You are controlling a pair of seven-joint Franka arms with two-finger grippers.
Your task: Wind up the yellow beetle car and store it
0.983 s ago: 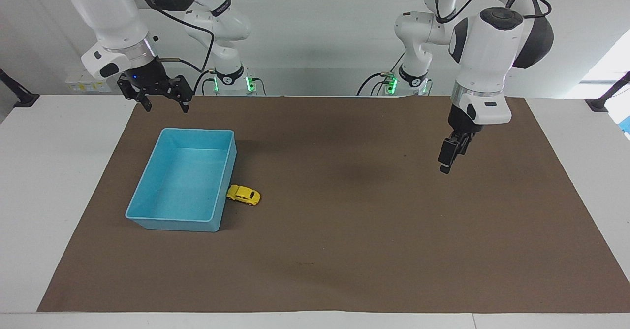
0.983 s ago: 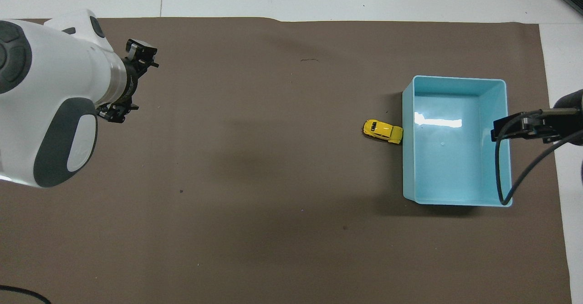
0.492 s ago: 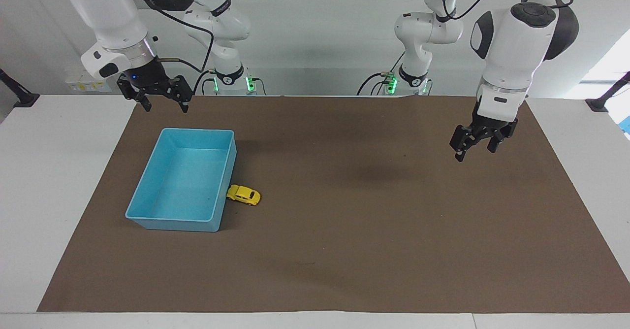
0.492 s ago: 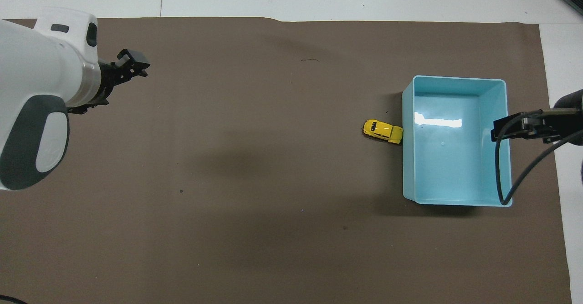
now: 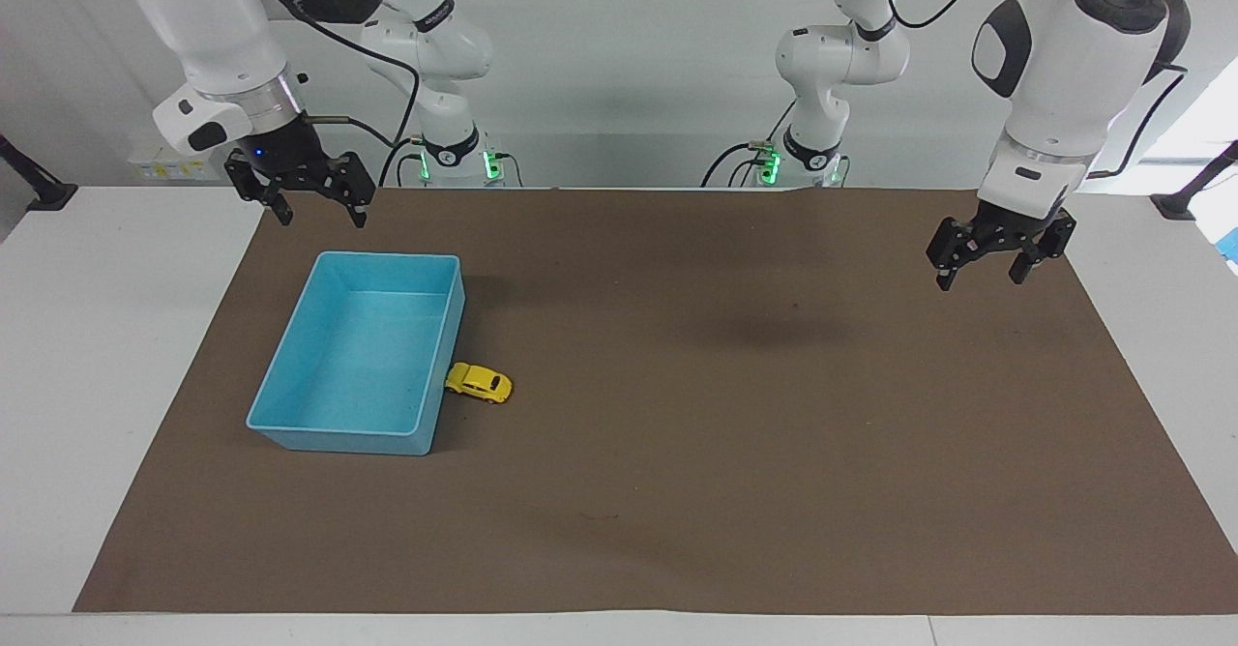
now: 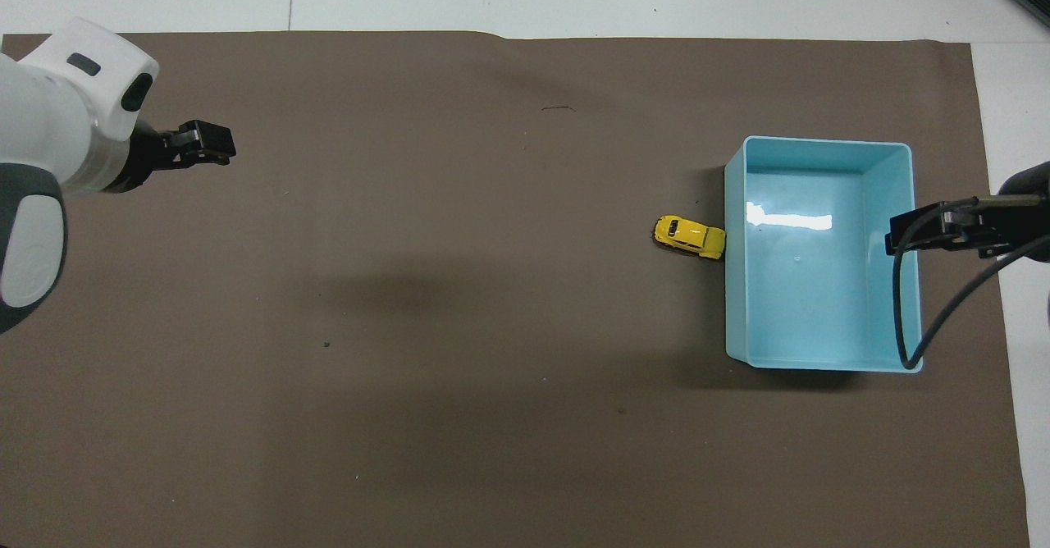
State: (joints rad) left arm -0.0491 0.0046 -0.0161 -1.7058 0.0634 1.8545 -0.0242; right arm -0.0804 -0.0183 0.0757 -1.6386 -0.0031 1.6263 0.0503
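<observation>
The yellow beetle car [image 5: 479, 383] [image 6: 690, 236] stands on the brown mat, its tail against the outer side wall of the blue bin [image 5: 368, 337] [image 6: 820, 285], on the side toward the left arm's end. The bin holds nothing. My right gripper [image 5: 323, 213] [image 6: 902, 236] hangs open and empty, high over the bin's rim at the right arm's end. My left gripper [image 5: 979, 278] [image 6: 209, 142] hangs open and empty above the mat at the left arm's end, a long way from the car.
The brown mat [image 5: 735, 453] [image 6: 459, 302] covers most of the white table. A black cable [image 6: 927, 318] from the right arm loops over the bin's corner in the overhead view.
The left arm has swung toward its own end of the table and risen, and its gripper has turned. The right gripper has hardly shifted. Car and bin have not moved.
</observation>
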